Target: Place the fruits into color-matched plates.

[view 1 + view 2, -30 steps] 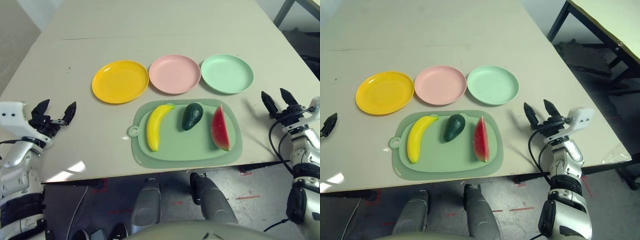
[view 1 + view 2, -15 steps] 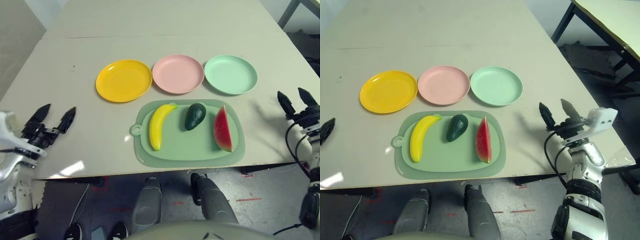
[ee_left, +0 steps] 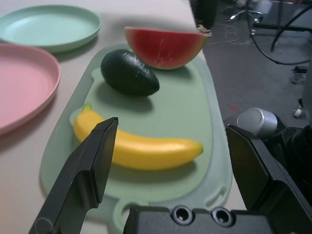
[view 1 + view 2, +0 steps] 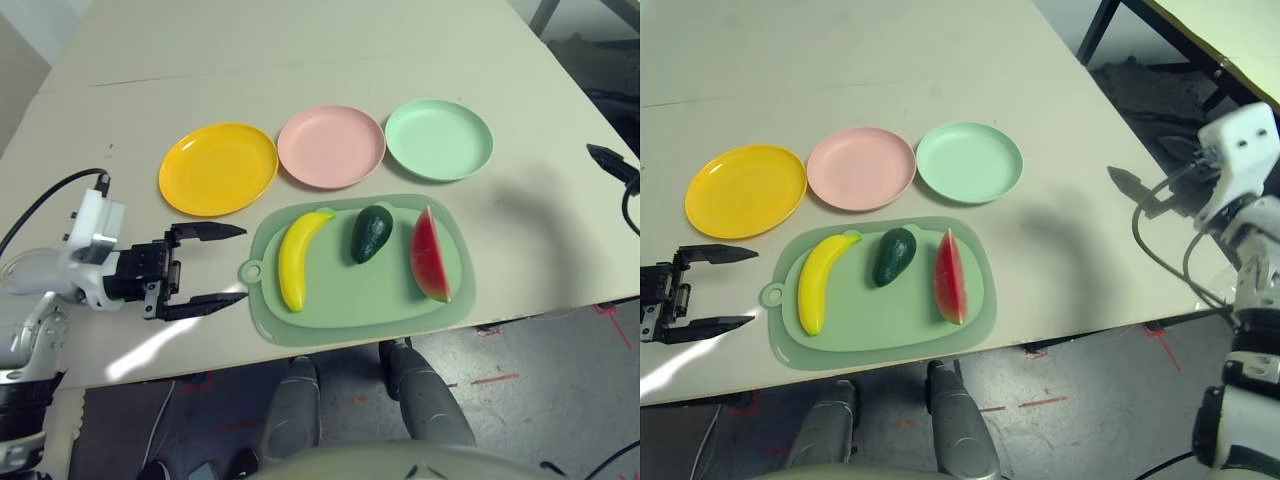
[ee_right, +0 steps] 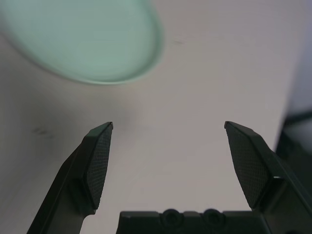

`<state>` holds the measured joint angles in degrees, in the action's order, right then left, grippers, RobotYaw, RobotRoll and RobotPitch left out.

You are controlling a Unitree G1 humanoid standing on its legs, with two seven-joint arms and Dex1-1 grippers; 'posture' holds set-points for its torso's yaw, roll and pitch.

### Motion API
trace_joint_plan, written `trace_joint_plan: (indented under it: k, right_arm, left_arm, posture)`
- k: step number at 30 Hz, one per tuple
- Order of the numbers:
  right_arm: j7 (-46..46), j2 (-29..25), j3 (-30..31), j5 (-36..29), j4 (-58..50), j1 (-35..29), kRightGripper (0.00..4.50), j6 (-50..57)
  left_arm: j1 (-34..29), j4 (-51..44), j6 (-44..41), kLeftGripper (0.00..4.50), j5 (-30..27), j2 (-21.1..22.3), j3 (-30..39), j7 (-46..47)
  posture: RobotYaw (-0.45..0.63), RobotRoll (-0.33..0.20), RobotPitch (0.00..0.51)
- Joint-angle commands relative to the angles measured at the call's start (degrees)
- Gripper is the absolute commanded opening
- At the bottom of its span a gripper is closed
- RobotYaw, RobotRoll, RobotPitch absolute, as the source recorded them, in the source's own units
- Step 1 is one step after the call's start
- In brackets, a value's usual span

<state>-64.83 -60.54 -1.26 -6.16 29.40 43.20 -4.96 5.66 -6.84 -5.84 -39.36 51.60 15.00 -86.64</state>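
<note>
Both pincers spread wide, nothing held.
The left pincer [image 4: 220, 265] is aimed at the banana [image 4: 298, 257]; the right pincer [image 5: 170, 165] is held over bare counter [image 5: 195, 87].

**Surfaces and finishes**

Yellow plate [image 4: 218, 168], pink plate [image 4: 331, 146], mint plate [image 4: 439, 139]: smooth moulded plastic, soft satin sheen, brightest along the rims.

Green mat [image 4: 340, 318]: plastic or rubbery sheet, matt, smooth, faint raised border.

Banana [image 3: 141, 150]: glossy plastic, clear highlight along its back.

Avocado [image 3: 129, 74]: dark skin, semi-gloss, finely pebbled look.

Watermelon wedge [image 3: 165, 47]: red face shiny with pale streaks; rind smooth.

Table [image 4: 300, 60]: pale matt board, flat finish, a few small dark specks, one thin seam line across.

Left gripper [image 4: 208, 265] fingers [image 3: 84, 175]: black hard plastic, dull satin.

Right gripper [image 5: 173, 165] pads [image 5: 99, 164]: black, fine cross-hatched texture, matt.
</note>
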Motion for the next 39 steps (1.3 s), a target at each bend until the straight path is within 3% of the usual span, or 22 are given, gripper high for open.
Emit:
trace_joint_plan:
  k: [1, 4, 8, 15, 26, 39]
  right_arm:
    - [-11.0, -0.9, 6.1, 3.1, -1.1, 5.1, 4.50, -6.1]
    - [-17.5, -0.4, 13.5, 10.2, -0.3, 12.8, 4.50, -22.4]
    - [-24.5, 2.4, 16.8, 7.7, -2.4, 17.6, 4.50, -29.7]
    - [-27.7, 3.9, 24.2, -0.8, -13.0, 18.8, 4.50, -29.9]
    - [-27.7, 4.6, 31.4, -3.1, -19.9, 16.6, 4.50, -28.4]
    - [-27.7, 10.7, 35.0, 2.0, -15.4, 15.9, 4.50, -31.5]
  left_arm:
    - [0.5, 1.0, 1.3, 4.49, 1.4, -0.8, -1.4, -1.1]
    - [2.2, 3.2, 2.9, 4.49, 2.7, -2.3, -2.0, -0.5]
    - [3.1, 5.6, 3.4, 4.49, 3.1, -2.7, -1.0, 0.0]
    - [3.3, 7.2, 5.3, 4.49, 5.2, -2.8, -2.9, -1.6]
    - [6.0, 8.4, 7.7, 4.49, 8.3, -5.7, -6.2, 0.3]
    - [6.6, 8.4, 7.9, 4.49, 8.9, -5.4, -8.3, -0.5]
  posture:
    - [-0.09, 0.000, 0.228]
    - [-0.09, 0.000, 0.224]
    - [-0.09, 0.000, 0.220]
    - [-0.08, 0.000, 0.214]
    - [-0.07, 0.000, 0.204]
    - [-0.07, 0.000, 0.218]
